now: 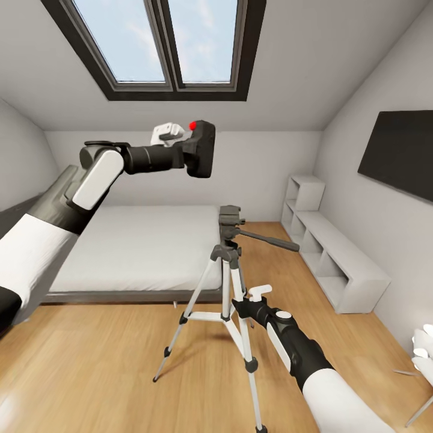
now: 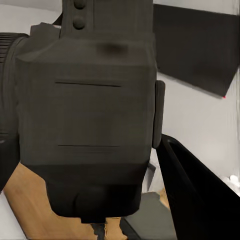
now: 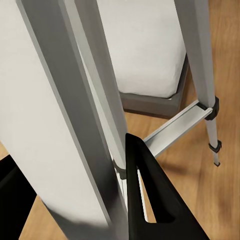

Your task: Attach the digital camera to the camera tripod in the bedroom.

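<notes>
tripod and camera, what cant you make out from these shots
- Tripod head mounting plate: head view, too small for detail.
- Right gripper on the camera tripod: head view, fingers hidden against the leg; right wrist view too close to show a grip.
- Digital camera underside: faces away in head view.
- Left gripper: fingers hidden behind the camera; two dark fingers in left wrist view.

Wall screen (image 1: 400, 153) above white shelf unit (image 1: 337, 258).

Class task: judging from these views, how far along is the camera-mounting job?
Done: the left gripper holds the camera lifted, up and left of the tripod head. In hand: the right gripper is at a tripod leg. Left: lowering the camera onto the bare head and attaching it.
</notes>
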Controlling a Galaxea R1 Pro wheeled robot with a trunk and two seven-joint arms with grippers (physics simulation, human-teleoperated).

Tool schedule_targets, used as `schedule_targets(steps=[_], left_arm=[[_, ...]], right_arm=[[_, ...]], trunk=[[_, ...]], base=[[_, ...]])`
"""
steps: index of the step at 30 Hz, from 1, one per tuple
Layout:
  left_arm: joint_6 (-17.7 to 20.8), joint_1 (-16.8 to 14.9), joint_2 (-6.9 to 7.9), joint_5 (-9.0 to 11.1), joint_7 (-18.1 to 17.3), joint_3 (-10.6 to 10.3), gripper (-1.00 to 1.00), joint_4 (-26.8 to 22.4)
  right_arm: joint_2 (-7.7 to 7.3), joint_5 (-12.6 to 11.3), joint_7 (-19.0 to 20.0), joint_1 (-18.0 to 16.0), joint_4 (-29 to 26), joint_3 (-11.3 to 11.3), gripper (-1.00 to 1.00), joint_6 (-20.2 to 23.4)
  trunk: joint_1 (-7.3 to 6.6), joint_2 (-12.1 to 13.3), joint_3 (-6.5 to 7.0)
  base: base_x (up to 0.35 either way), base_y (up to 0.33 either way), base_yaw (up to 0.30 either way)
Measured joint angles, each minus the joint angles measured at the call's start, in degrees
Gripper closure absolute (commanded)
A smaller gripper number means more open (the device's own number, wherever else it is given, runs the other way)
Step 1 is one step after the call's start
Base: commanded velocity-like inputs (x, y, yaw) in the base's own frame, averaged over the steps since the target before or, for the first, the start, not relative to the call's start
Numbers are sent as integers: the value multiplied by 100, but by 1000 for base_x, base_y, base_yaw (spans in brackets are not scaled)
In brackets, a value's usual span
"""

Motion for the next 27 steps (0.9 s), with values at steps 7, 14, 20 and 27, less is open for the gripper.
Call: schedule_targets(steps=[7, 14, 20, 27], left_arm=[[796, -1, 138, -63, -760, 60, 100, -180], [1069, -8, 222, -788, -1539, 211, 100, -174], [1078, -9, 232, -1025, -1721, 304, 100, -235], [1106, -13, 160, -1080, -1757, 567, 100, -330]], right_arm=[[-13, -13, 7, 1, -7, 7, 100, 4], [-48, -56, 6, 2, -28, 17, 100, 10], [-51, -64, 5, 2, -29, 13, 100, 9], [-51, -66, 4, 2, -30, 12, 100, 9]], trunk=[[0, 1, 0], [1, 2, -1], [1, 1, -1], [1, 2, -1]], base=[[0, 0, 0], [0, 0, 0], [0, 0, 0], [0, 0, 0]])
